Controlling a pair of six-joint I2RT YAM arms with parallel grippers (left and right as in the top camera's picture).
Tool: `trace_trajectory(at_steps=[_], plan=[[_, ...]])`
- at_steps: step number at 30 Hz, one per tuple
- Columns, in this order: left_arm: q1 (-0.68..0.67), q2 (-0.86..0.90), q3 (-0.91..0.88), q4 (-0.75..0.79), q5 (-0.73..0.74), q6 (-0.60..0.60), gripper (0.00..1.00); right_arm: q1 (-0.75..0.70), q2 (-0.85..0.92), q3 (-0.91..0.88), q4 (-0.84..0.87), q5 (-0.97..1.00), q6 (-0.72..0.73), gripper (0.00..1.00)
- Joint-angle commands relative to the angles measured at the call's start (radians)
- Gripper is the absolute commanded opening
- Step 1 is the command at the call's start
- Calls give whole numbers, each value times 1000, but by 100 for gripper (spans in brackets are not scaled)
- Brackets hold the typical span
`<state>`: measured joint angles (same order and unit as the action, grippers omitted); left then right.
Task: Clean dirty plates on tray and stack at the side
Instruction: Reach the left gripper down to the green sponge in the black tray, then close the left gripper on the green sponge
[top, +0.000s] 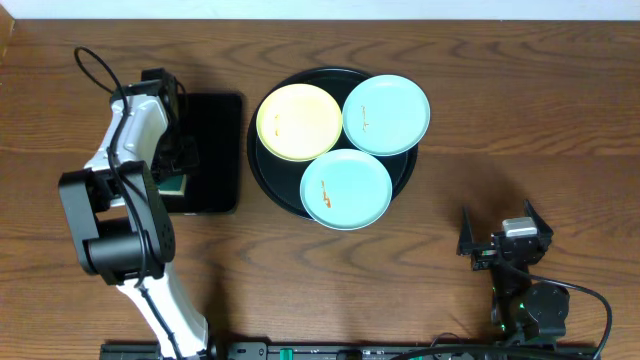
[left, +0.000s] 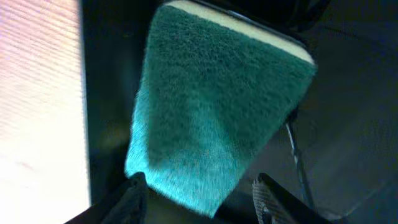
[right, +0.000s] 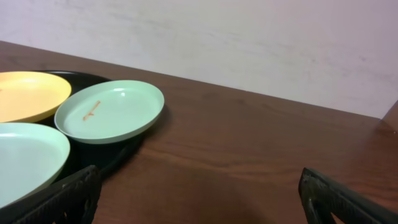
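Far left: left gripper (left: 199, 196) over black rectangular tray (top: 215, 150), jaws either side of green scouring sponge (left: 217, 106); cannot tell if clamped.

Centre: large round black tray (top: 268, 182) carries all 3 plates, overlapping: pale yellow plate (top: 298, 122), far mint-blue plate (top: 386, 114), near mint-blue plate (top: 346, 189). Orange-brown smears show on both mint ones. Judged: 0 cleaned, 0 stacked. Both mint plates overhang the rim, giving edges to grip.

Right: brown wooden table (top: 450, 60) offers open stacking room. Right gripper (top: 503, 234) sits near, jaws spread, holding nothing.
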<state>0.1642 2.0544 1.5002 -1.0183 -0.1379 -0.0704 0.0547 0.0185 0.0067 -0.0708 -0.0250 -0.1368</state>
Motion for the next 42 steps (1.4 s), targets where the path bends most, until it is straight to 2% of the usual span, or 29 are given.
trace_trajectory(at_steps=[1, 8, 14, 18, 22, 25, 30, 36, 42], plan=[[4, 20, -9, 0, 66, 7, 53, -19, -5, -1, -5, 9, -6, 99], [3, -4, -8, -20, 90, 7, 39, -19, -5, -1, -5, 9, -6, 99], [3, -111, -5, 9, 264, 16, 39, -19, -5, -1, -5, 9, -6, 99], [3, -161, -5, 35, 394, 34, 48, -19, -5, -1, -5, 9, -6, 99], [3, -167, -5, 34, 328, 37, 50, -19, -5, -1, -5, 9, -6, 99], [3, -167, -5, 25, 217, 36, 56, -19, -5, -1, -5, 9, -6, 99], [3, -165, -8, 24, 130, 36, 66, -19, -5, -1, -5, 9, -6, 99], [3, -165, -66, 91, 126, 32, 66, -19, -5, -1, -5, 9, -6, 99], [3, -164, -196, 240, 126, -2, 66, -19, -5, -1, -5, 9, -6, 99]])
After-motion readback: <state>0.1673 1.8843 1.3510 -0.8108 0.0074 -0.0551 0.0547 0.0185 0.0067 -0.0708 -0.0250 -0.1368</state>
